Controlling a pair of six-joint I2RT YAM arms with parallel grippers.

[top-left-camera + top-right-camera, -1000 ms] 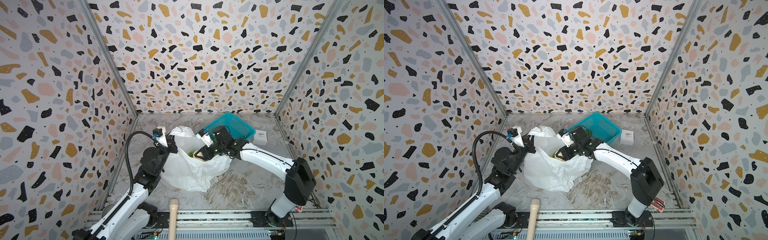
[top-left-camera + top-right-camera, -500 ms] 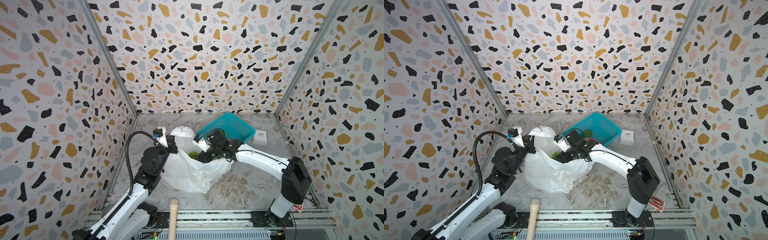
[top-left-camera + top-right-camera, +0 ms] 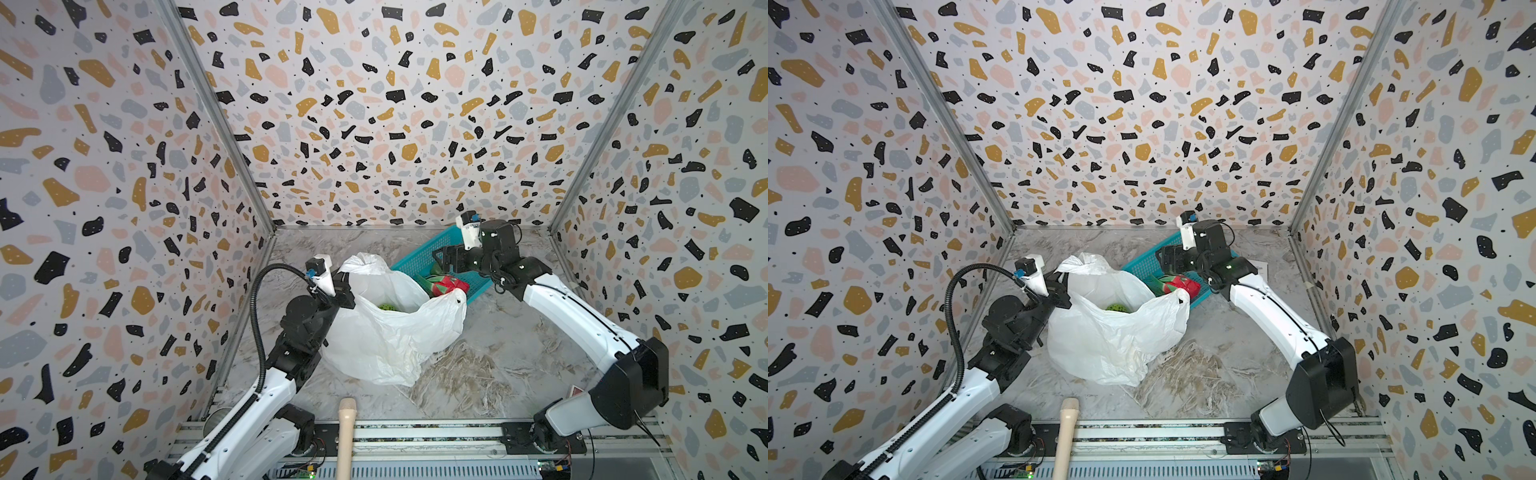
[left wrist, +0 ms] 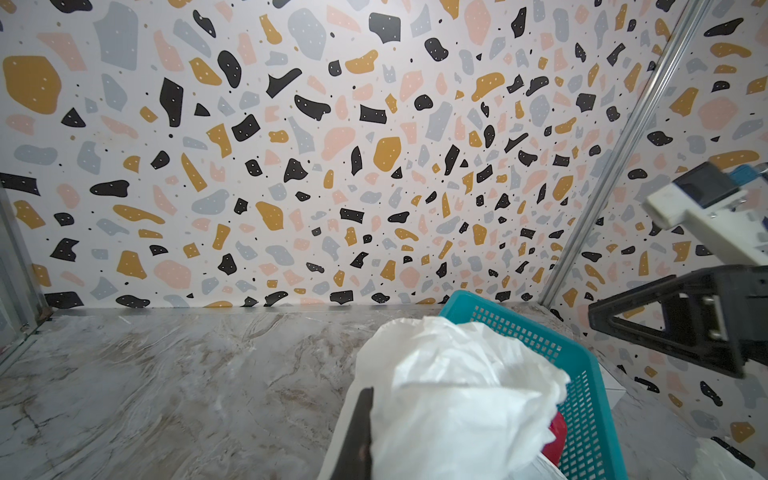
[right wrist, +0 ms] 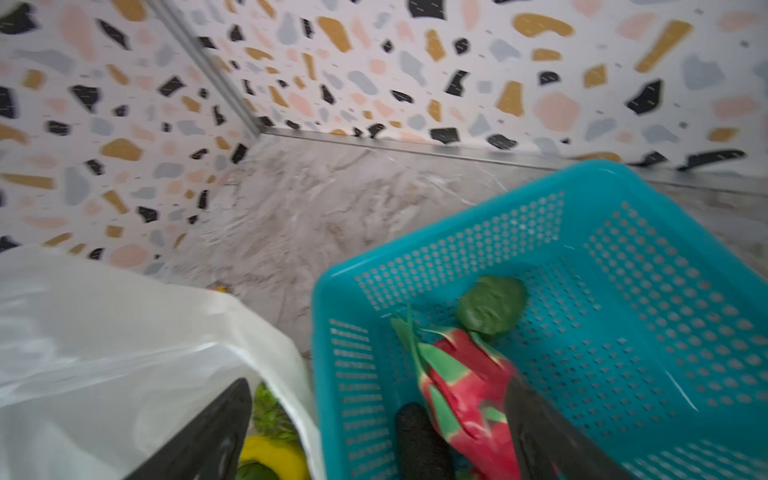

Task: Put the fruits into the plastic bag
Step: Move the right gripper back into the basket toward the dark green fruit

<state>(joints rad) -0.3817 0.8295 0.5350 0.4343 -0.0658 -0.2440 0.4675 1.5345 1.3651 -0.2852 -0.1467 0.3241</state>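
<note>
The white plastic bag (image 3: 386, 340) (image 3: 1108, 345) stands open on the marble floor. My left gripper (image 3: 344, 287) (image 3: 1059, 286) is shut on its near-left rim; in the left wrist view one dark finger (image 4: 360, 432) presses the bag film (image 4: 449, 407). A green fruit (image 3: 386, 306) and a yellow banana (image 5: 274, 457) lie inside. My right gripper (image 3: 441, 261) (image 5: 374, 432) hangs open and empty above the teal basket (image 3: 419, 253) (image 5: 623, 216). The basket holds the red dragon fruit (image 3: 446, 284) (image 5: 469, 386), a green lumpy fruit (image 5: 492, 305) and a dark avocado-like fruit (image 5: 419, 440).
The basket touches the bag's far right side. A small white box (image 3: 1262, 268) sits behind the right arm near the back wall. A wooden handle (image 3: 346, 436) pokes in over the front rail. Patterned walls close in three sides.
My right gripper opened at the bag's mouth, then drew back to the right and now hangs over the basket. The left arm and the bag stayed put.
</note>
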